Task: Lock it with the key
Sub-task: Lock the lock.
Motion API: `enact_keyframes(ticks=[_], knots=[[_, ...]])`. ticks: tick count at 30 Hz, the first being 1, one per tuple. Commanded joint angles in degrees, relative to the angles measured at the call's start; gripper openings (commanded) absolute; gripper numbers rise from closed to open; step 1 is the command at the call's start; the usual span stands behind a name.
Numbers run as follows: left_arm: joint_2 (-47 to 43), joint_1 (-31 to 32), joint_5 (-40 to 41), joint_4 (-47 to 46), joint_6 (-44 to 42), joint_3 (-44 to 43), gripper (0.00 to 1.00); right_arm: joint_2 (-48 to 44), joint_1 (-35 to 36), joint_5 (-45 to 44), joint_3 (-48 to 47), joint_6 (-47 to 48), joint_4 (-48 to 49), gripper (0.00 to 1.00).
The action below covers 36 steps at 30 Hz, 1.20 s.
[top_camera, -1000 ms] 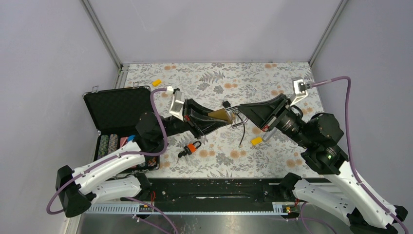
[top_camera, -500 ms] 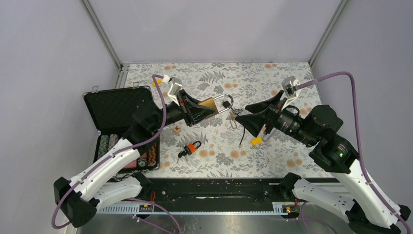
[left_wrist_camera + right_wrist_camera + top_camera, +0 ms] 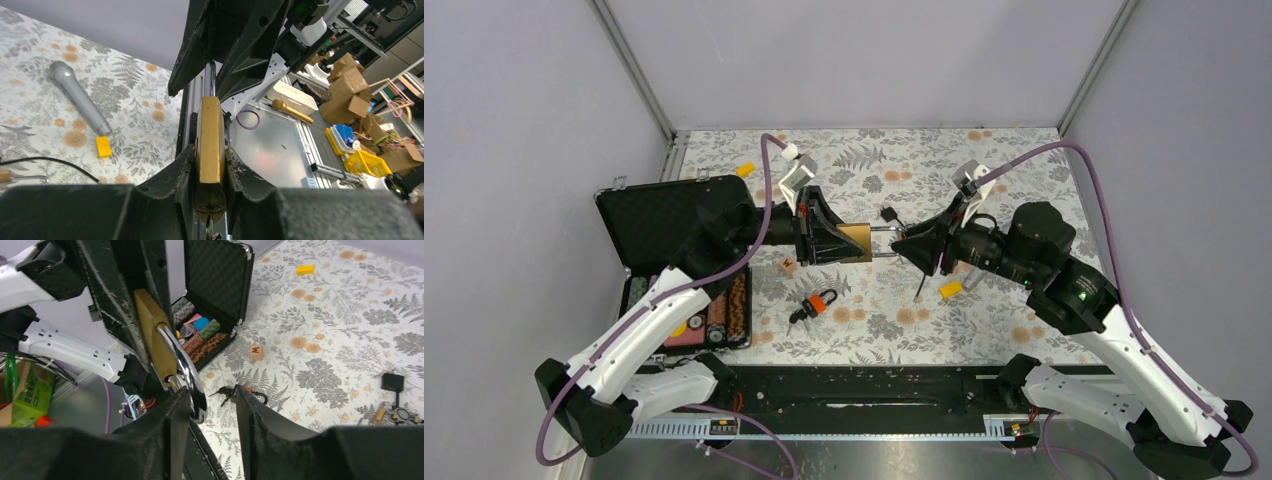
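Observation:
The lock, a brass padlock [image 3: 856, 238] with a silver shackle [image 3: 882, 240], is held above the table. My left gripper [image 3: 849, 240] is shut on its body, which shows edge-on between the fingers in the left wrist view [image 3: 210, 140]. A thin dark piece hangs from the keyway [image 3: 210, 207]. My right gripper [image 3: 900, 245] is open in front of it. The shackle [image 3: 187, 370] lies between the right gripper's [image 3: 212, 390] fingers, against the left one. The orange-and-black key bunch [image 3: 816, 303] lies on the table, also in the right wrist view [image 3: 225, 392].
An open black case [image 3: 674, 220] holding poker chips [image 3: 714, 320] sits at the left. A small wooden cube [image 3: 789, 266], yellow blocks [image 3: 745, 169] [image 3: 951, 289], a small black device [image 3: 889, 214] with a cable [image 3: 921, 285], and a grey microphone [image 3: 80, 97] lie on the floral cloth.
My left gripper has brought the lock down. My right gripper has moved left, so the shackle now lies between its open fingers.

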<state>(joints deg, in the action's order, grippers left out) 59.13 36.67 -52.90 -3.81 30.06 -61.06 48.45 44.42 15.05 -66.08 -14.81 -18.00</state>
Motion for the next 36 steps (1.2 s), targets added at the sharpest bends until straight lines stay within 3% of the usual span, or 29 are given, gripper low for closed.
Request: enact_keyframes(ticks=[1,10,19,23,29,36], knots=[[0.46,-0.68,-7.68,-5.64,-0.4,-3.82,0.0,-0.8,-0.52,5.45,0.36,0.98,4.49,0.4],[1.25,-0.83,-8.8,-10.36,3.17,-2.75,0.0,-1.1,-0.49,8.73,2.11,-0.44,7.44,0.0],[3.17,-0.81,-9.46,-14.8,11.69,-1.42,0.0,-1.74,-0.52,9.93,5.96,-1.22,14.86,0.0],[3.73,-0.72,-8.89,-16.67,13.84,-0.78,0.0,-0.76,-0.54,9.03,7.2,-6.12,21.2,0.0],[4.58,-0.65,-7.3,-16.36,12.58,0.86,0.0,0.94,-0.49,6.56,8.03,-16.52,27.36,0.0],[5.09,-0.37,-4.64,-13.56,10.12,1.44,0.0,1.14,-0.48,5.21,7.64,-20.93,27.19,0.0]])
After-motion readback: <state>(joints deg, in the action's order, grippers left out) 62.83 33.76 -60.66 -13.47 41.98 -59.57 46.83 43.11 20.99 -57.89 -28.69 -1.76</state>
